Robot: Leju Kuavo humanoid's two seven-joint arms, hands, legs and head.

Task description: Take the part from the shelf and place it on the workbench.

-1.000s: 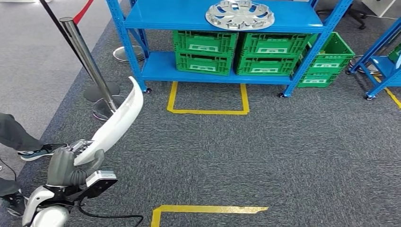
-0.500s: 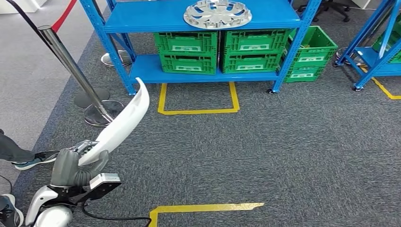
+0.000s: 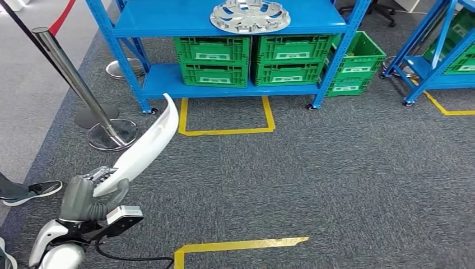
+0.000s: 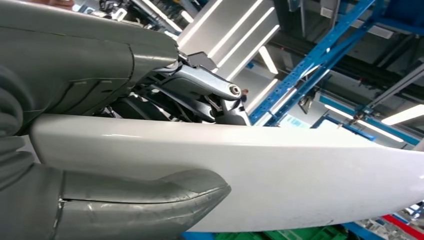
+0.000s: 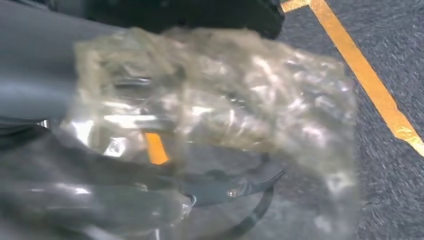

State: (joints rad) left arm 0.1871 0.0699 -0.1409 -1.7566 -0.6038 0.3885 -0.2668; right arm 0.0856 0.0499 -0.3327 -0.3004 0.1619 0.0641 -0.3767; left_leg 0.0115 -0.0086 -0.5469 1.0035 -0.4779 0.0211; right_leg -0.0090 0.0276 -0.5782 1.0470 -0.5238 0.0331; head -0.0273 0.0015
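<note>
1. Grips the long white curved trim part (image 3: 144, 148) in the left hand (image 3: 89, 193), lower left of the head view; thumb (image 4: 145, 200) under the part and darker fingers (image 4: 200, 92) over it in the left wrist view.
2. Carries the part tilted, upper tip pointing toward the blue shelf (image 3: 224, 25) at the top of the frame, lower end seated in the hand.
3. Shows the whole scene shifted left against the earlier pictures: shelf, green crates (image 3: 249, 59) and silver wheel cover (image 3: 250, 15) all slid together, so camera and body turn, not the things.
4. Keeps hand and part at nearly the same spot in the frame throughout, so the hold looks steady.
5. Right hand (image 5: 75, 125): blurred behind a crinkled clear plastic bag (image 5: 250, 110) over grey carpet (image 5: 390, 60); holding or not, cannot tell.
6. Suggests pick-up done, part off the shelf, carrying under way; workbench not yet reached, so placing remains.
7. Stanchion post (image 3: 73, 78) stands near the part's swing at left: possible snag while turning.
</note>
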